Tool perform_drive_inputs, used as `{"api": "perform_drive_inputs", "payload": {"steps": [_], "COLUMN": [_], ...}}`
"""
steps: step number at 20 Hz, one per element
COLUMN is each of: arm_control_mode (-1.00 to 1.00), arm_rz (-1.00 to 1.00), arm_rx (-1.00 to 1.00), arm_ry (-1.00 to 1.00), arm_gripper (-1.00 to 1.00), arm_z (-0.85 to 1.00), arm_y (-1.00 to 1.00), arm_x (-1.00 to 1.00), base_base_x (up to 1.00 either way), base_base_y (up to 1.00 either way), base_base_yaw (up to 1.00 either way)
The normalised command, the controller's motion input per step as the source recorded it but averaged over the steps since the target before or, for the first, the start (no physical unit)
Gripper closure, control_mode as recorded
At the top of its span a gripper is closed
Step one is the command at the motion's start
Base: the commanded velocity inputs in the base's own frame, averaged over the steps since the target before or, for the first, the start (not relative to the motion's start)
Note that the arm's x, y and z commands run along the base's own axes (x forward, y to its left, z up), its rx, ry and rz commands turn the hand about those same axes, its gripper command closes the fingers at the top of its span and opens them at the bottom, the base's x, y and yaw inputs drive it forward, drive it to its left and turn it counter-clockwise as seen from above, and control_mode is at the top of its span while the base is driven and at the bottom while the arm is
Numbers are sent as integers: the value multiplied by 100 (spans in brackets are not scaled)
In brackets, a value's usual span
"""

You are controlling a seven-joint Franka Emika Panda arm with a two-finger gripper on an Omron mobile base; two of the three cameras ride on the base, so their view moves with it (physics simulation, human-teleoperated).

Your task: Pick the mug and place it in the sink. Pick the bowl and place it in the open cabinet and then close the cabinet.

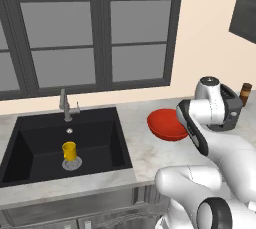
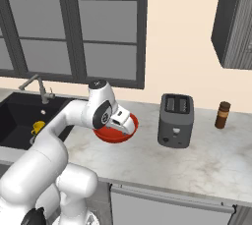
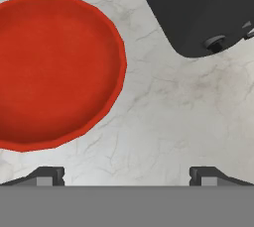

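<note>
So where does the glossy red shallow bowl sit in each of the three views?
Left base view: glossy red shallow bowl right of centre on the marble counter, partly behind the arm.
Right base view: left of centre, under the open gripper.
Hand view: upper left, empty.
Shared landmark: the dark grey toaster, beside the bowl, top right in the hand view.

A glossy red bowl sits on a smooth, veined marble-look counter beside a matt dark toaster. The sink is matt black with a grey metal faucet; the yellow mug looks smooth.
</note>
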Motion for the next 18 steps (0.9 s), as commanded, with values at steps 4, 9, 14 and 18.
{"api": "perform_drive_inputs", "payload": {"steps": [4, 9, 14, 18], "arm_control_mode": [-100, -100, -100, -100], "arm_rz": [0, 0, 0, 0], "arm_rx": [-1, 0, 0, 1], "arm_ry": [7, 8, 1, -12], "arm_gripper": [-100, -100, -100, -100], "arm_z": [-32, -30, -33, -4], "arm_y": [0, 0, 0, -1], "arm_x": [20, 21, 17, 5], "base_base_x": [0, 0, 0, 0], "base_base_y": [0, 0, 0, 0], "base_base_yaw": [0, 0, 0, 0]}}
